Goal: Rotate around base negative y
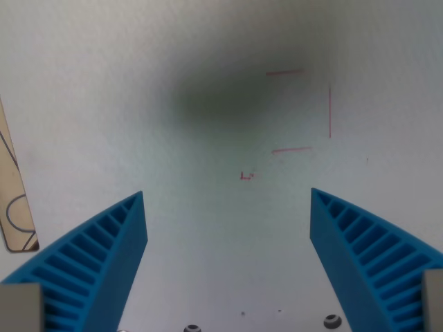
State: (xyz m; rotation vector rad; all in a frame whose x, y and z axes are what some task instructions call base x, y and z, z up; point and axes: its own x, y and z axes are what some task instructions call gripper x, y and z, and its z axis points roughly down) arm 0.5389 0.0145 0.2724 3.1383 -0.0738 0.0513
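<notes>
Rotation is the whole job here, a turn about my base's negative y axis, and there is no object to pick up: my pincer (228, 235) hangs with its two blue ribbed fingers (97, 259) spread wide apart and nothing between them, only bare pale grey-white surface (104, 83) below. On that surface, up toward the wrist view's right, I see thin red pen lines forming an incomplete square outline (304, 111), with a tiny red scribble (246, 176) just below and to the left of it, lying roughly above the gap between my fingers. A soft dark shadow (228, 90) smears across the surface beside the outline. At the wrist view's left edge a strip of light tan wooden board with dark curved lines on it (15, 207) pokes into the picture, well apart from the red marks. Two small dark screw heads (333, 321) sit at the bottom edge. I cannot tell from this one look how much of the turn is done. I judge the next move calls only for a steady tilt of the wrist, fingers left spread, keeping clear of the surface as the angle changes.
</notes>
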